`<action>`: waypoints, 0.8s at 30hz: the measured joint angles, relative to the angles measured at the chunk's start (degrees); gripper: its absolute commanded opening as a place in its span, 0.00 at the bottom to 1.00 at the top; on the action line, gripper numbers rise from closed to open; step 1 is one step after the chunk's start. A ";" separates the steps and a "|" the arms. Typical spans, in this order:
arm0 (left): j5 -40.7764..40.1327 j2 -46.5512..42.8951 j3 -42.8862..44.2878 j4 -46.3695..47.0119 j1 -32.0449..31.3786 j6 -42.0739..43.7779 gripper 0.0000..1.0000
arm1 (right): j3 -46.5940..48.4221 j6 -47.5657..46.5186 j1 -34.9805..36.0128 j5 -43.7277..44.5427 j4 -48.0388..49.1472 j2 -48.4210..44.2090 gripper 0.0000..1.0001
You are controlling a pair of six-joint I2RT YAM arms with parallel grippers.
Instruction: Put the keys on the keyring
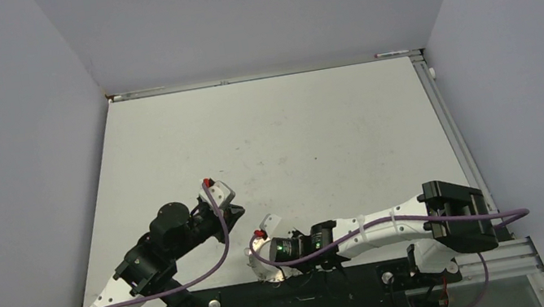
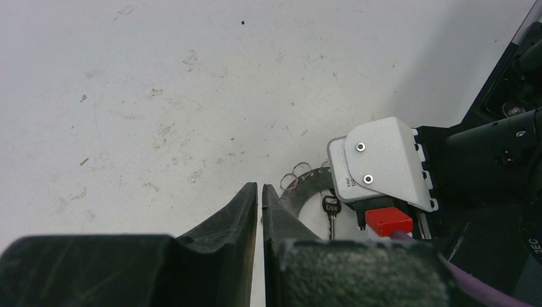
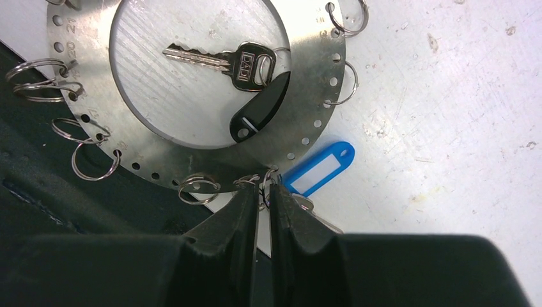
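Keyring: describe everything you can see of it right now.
The keyring is a flat brushed grey metal disc with a wide round hole, small punched holes round its band and wire loops on its outer edge. It lies flat, partly on the white table, partly over a dark base. The black-tagged key lies in the hole, its tag partly under the band. The right tool, nearly shut, meets its near edge by the blue tag.
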 measured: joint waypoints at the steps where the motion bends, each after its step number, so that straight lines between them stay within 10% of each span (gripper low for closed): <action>1: 0.00 0.00 0.00 0.00 0.00 -0.02 0.05 | 0.00 0.02 0.00 0.04 0.02 0.00 0.08; 24: 3.04 -0.74 0.00 0.04 0.00 -0.04 0.05 | -6.67 -2.03 -9.31 -7.50 7.78 -14.01 0.05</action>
